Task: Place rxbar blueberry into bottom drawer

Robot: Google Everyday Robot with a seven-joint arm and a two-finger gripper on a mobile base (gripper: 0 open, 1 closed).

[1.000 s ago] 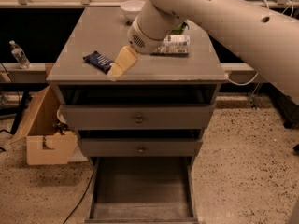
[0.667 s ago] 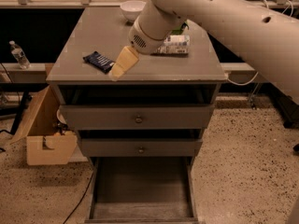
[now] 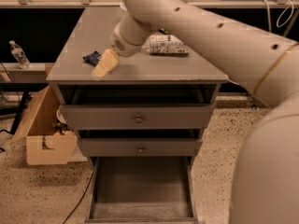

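The rxbar blueberry [image 3: 91, 57], a dark navy bar, lies on the grey cabinet top [image 3: 140, 69] near its left edge, partly hidden behind my gripper. My gripper [image 3: 104, 64] with cream-coloured fingers hangs just right of and in front of the bar, low over the top. The bottom drawer [image 3: 140, 185] is pulled out at floor level, its grey floor bare.
A white-labelled plastic bottle [image 3: 166, 45] lies on its side on the cabinet top behind my arm. Two upper drawers with brass knobs [image 3: 138, 119] are shut. A cardboard box [image 3: 44, 134] stands on the floor left of the cabinet. A water bottle [image 3: 18, 54] stands on a ledge at far left.
The arm now fills more of the right side. My gripper has moved left, closer to the bar and covering part of it.
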